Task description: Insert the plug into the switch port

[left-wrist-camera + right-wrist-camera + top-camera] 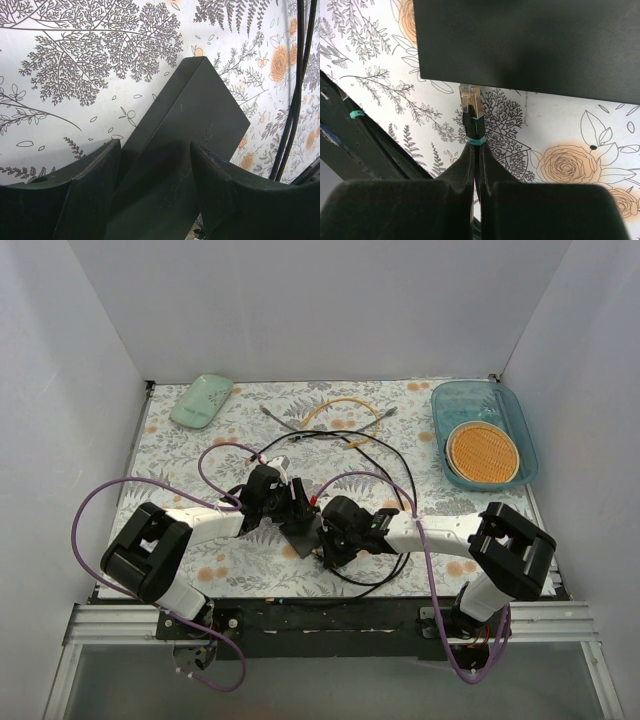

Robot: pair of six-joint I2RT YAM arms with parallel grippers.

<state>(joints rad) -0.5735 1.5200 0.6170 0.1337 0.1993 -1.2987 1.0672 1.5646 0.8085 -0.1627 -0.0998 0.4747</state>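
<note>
You can read no text, label, brand, number or sign in any of the three views. The switch shows you only a plain dark face, and the plug is too small for any marking to be made out.

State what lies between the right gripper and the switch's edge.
Only the plug: the right wrist view shows its black boot and clear tip spanning from the right gripper to the switch.

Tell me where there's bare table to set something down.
Free: the left strip between the pale green tray and left arm; the patch between teal tray and right arm. Crowded: centre, where left pincer grips the switch, right pincer the plug, amid cables.
</note>
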